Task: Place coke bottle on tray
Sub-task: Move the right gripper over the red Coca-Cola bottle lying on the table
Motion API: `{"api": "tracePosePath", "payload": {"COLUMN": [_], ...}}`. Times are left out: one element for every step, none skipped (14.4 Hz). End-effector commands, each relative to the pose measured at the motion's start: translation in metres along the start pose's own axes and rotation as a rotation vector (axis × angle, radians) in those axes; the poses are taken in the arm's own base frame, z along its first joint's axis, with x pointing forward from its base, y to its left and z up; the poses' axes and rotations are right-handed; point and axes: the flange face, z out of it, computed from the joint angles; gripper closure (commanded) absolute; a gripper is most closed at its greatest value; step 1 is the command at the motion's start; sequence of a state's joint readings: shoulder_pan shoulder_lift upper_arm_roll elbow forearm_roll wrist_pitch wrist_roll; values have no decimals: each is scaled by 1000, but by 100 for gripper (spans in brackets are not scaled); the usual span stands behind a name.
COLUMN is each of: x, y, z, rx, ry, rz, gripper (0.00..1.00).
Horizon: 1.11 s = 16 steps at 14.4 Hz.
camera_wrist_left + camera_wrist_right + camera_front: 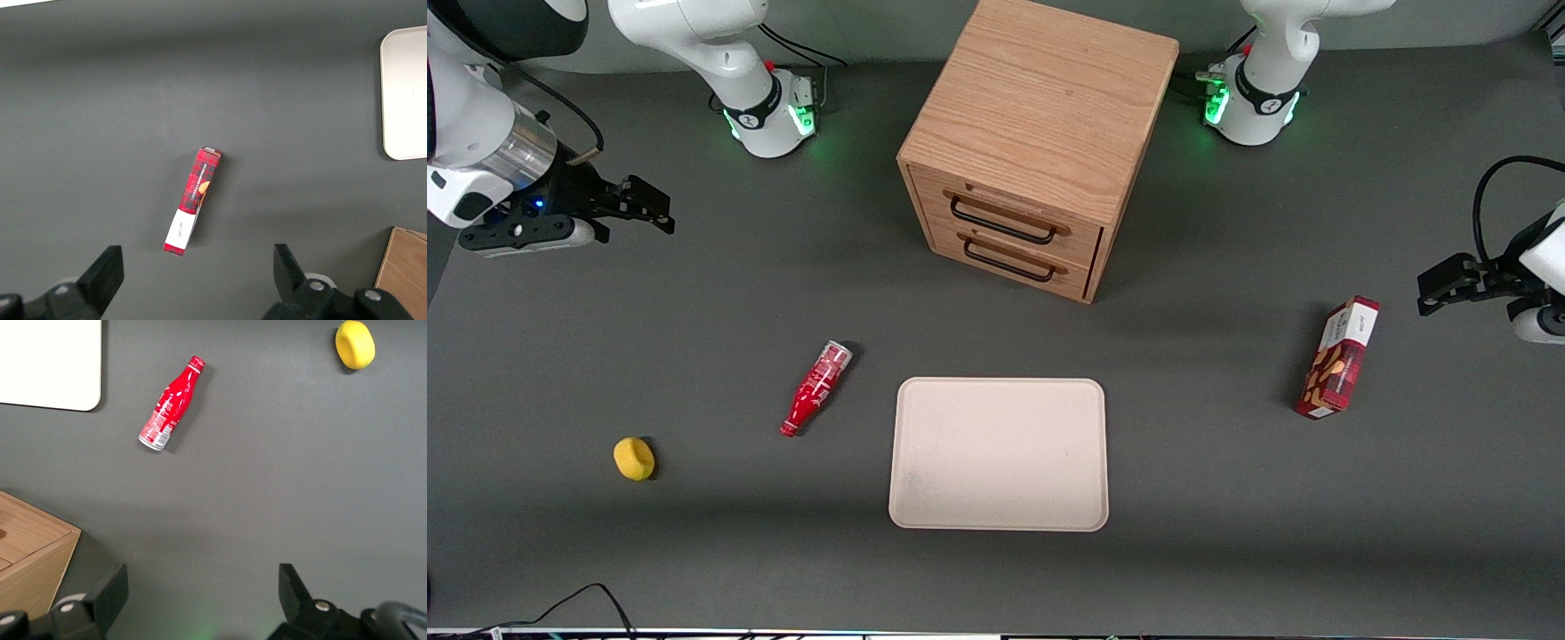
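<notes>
The tray [999, 453] is taken as landmark: it is set flat on the table [1227, 533], nearer the front camera than the drawer cabinet [1032, 142], whose drawer fronts are turned toward it. The coke bottle [815, 388] is laid on its side just beside the tray toward the working arm's end, apart from the rim, cap end nearer the camera; the lemon [634, 459] is placed farther out toward that same end. The snack box [1338, 358] is laid well apart from the tray toward the parked arm's end, and the gripper [660, 212] is held wide open above the table at the working arm's end, farther from the camera than the tray and bottle.
</notes>
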<state>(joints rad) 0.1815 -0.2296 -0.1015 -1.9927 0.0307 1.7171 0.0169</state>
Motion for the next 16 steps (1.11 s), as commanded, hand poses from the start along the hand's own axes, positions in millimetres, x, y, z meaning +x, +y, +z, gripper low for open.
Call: {"api": "tracePosePath", "payload": {"x": [7, 9, 11, 13, 16, 15, 17, 23, 32, 45, 59, 73, 85, 93, 101, 107], "y": [1, -3, -6, -7, -7, -9, -11, -18, -25, -36, -53, -67, -81, -90, -95, -101], "z": [-9, -7, -3, -4, -5, -6, -5, -1, 6, 18, 36, 55, 72, 85, 102, 119], "rx": [16, 11, 7, 5, 3, 2, 1, -5, -12, -21, -33, -50, -52, -46, -44, -42], "ry": [0, -6, -31, -48, -54, -62, -63, -71, -81, -97, -120, -143, -134, -111, -107, -101], "rz": [15, 8, 8, 16, 41, 41, 39, 42, 60, 80, 128, 210, 284, 338, 377, 404], "gripper": [0, 0, 0, 0, 0, 0, 0, 0, 0, 0, 0, 0, 0, 0, 0, 0]}}
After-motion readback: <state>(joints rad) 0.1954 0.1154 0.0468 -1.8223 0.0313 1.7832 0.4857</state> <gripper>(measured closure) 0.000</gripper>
